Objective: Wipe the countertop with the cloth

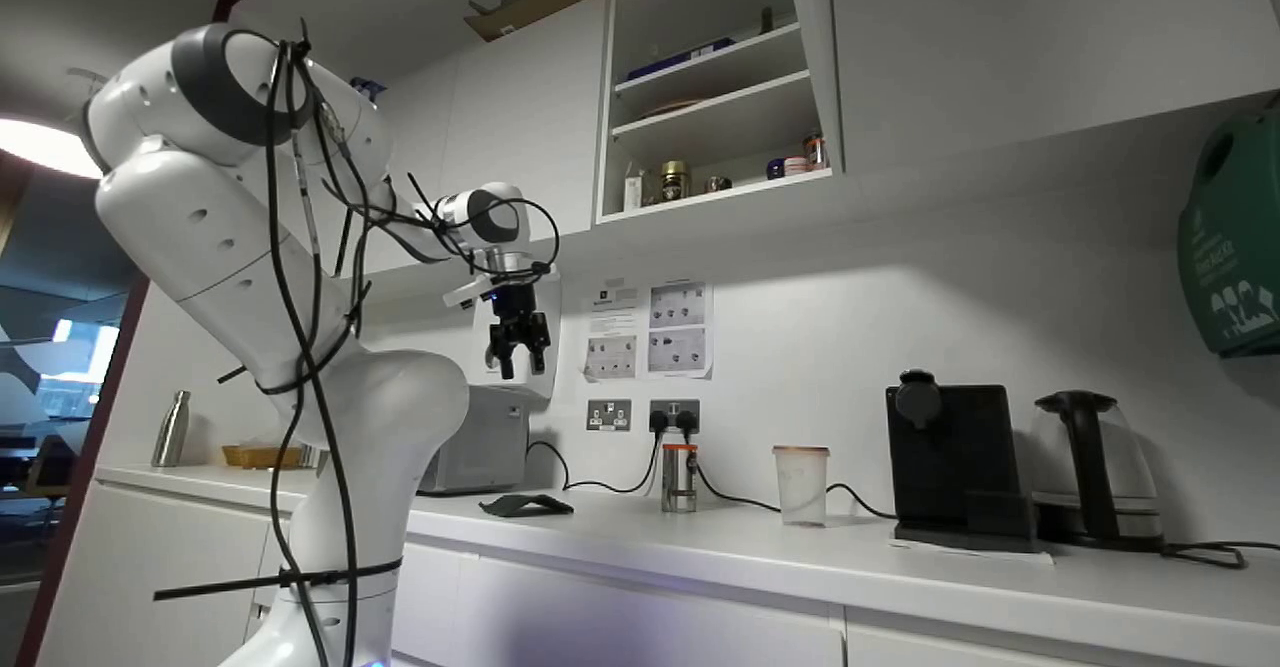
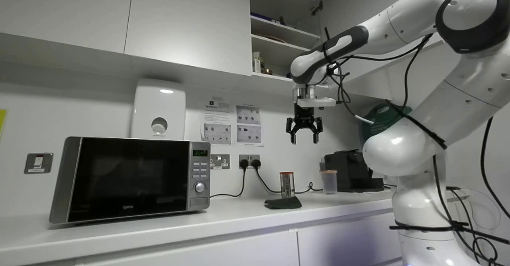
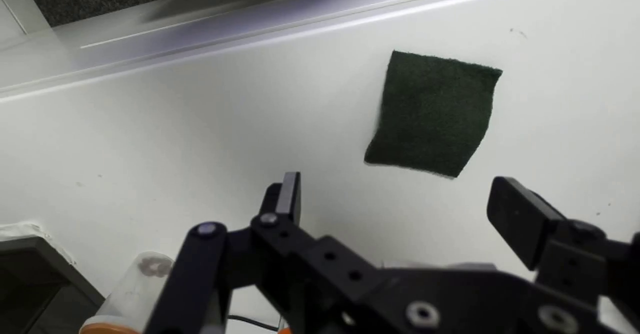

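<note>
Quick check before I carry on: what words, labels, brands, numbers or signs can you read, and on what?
"igenix": on the microwave
"First Aid Kit": on the green case
Too small or blurred to read: the clock display, buttons, wall sheets, lettering on the dispenser and the jar.

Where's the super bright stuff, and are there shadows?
In an exterior view, the lamp glows white and a soft shadow darkens part of the wall; in an exterior view, a bright spot shines on the white dispenser; in the wrist view, a bright line runs along the front edge of the countertop.
</note>
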